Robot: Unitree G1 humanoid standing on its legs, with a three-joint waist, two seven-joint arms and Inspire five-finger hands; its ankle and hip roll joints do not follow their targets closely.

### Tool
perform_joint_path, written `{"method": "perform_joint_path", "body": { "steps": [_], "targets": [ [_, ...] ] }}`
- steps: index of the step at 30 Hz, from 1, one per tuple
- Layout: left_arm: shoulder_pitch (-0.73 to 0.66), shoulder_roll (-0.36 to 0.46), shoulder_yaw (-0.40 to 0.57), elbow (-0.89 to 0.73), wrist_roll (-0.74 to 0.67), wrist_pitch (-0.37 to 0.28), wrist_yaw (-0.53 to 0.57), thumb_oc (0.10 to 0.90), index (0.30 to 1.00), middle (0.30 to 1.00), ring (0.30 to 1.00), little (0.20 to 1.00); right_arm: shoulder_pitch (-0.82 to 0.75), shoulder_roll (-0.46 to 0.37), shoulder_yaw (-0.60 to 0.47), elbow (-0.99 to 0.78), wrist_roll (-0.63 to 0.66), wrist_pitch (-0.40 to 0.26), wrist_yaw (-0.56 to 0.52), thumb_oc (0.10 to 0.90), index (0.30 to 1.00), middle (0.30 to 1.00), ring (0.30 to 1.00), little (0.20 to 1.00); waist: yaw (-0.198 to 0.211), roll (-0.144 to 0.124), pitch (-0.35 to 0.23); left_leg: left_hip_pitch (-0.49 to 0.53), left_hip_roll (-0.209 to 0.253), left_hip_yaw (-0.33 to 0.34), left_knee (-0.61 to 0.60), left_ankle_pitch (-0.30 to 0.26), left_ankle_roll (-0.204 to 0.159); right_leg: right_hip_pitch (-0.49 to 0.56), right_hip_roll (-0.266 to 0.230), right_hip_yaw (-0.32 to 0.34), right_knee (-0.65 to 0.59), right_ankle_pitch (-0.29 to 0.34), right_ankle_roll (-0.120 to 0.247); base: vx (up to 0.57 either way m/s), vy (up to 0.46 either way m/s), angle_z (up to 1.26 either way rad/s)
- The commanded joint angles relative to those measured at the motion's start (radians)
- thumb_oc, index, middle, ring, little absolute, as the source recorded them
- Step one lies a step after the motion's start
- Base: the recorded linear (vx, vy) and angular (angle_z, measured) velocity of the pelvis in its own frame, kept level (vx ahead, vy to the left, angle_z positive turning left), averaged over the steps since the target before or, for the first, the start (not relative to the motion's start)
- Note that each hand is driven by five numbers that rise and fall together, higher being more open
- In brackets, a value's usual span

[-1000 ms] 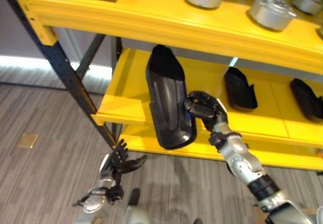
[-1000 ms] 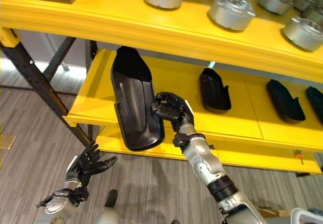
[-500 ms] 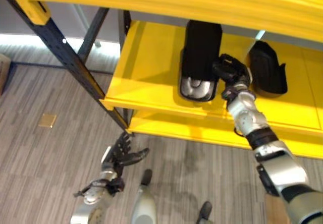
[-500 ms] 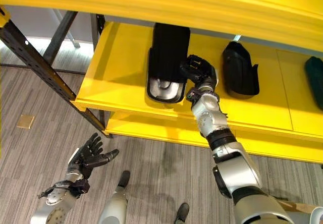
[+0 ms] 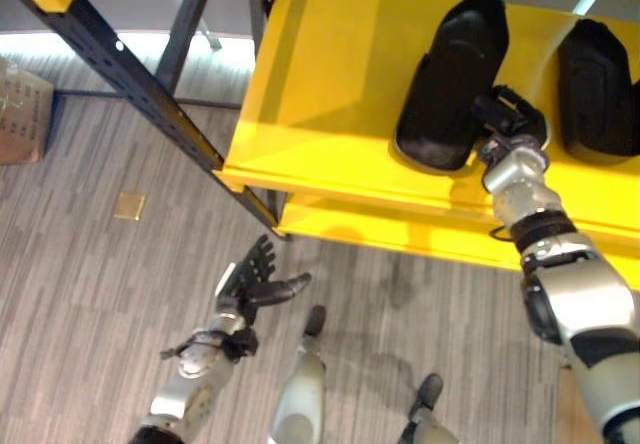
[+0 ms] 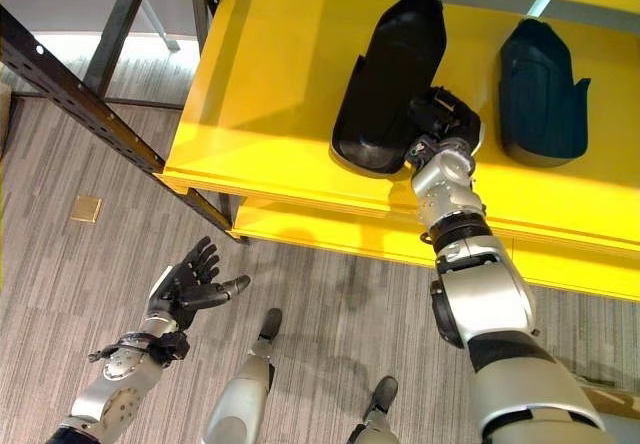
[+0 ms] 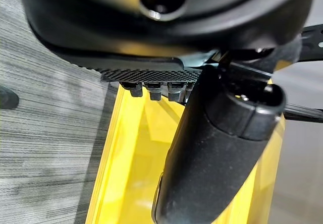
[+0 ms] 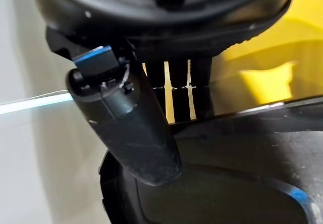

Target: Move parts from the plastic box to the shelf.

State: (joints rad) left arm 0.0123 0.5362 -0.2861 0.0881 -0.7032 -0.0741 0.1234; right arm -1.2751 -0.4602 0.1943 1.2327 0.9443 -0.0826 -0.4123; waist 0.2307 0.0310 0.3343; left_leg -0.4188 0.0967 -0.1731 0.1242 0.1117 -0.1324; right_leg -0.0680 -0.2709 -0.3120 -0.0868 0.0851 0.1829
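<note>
So the right hand (image 6: 443, 124) is reaching up onto the yellow shelf (image 6: 270, 104), and it's curling its fingers and thumb around the near right edge of a long black part (image 6: 385, 84). That part is being held just above the shelf board, tilting a bit so its far end is leaning to the right, with its rounded near end sitting close to the shelf's front lip. In the right wrist view the thumb (image 8: 131, 128) is lying across the glossy black surface of the part (image 8: 227, 183) and the fingers (image 8: 179, 90) are going down behind its edge, so it's pinching the part at the rim.

A second black part (image 6: 540, 89) is sitting on the same shelf, to the right of the held one and apart from it.

The left hand (image 6: 190, 284) is hanging low, below and in front of the shelf's left end, over the grey striped floor (image 6: 80, 294). Its fingers are spreading out straight and the thumb is sticking out sideways, holding nothing. A dark metal upright (image 6: 90, 104) is running diagonally at the shelf's left end.
</note>
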Motion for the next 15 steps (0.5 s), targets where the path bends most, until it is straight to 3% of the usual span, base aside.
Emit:
{"method": "perform_joint_path", "body": {
  "steps": [1, 15],
  "targets": [
    [-0.028, 0.05, -0.017, -0.099, -0.024, -0.109, -0.001, 0.9, 1.0, 1.0, 1.0, 1.0, -0.129, -0.079, 0.058, -0.036, -0.044, -0.051, 0.033, 0.4, 0.3, 0.3, 0.3, 0.3, 0.027, -0.01, -0.059, 0.02, -0.047, 0.078, 0.012, -0.042, 0.096, 0.001, -0.008, 0.047, 0.134, -0.079, -0.03, -0.01, 0.006, 0.04],
    [-0.053, 0.04, -0.036, -0.097, -0.028, -0.12, 0.009, 0.9, 1.0, 1.0, 1.0, 1.0, -0.19, -0.115, 0.142, 0.038, -0.128, -0.012, 0.052, 0.4, 0.3, 0.3, 0.3, 0.3, 0.038, -0.005, -0.048, -0.009, -0.06, 0.078, 0.021, -0.049, 0.095, 0.004, -0.014, 0.028, 0.108, -0.073, -0.023, 0.0, 0.0, 0.01]
  ]
}}
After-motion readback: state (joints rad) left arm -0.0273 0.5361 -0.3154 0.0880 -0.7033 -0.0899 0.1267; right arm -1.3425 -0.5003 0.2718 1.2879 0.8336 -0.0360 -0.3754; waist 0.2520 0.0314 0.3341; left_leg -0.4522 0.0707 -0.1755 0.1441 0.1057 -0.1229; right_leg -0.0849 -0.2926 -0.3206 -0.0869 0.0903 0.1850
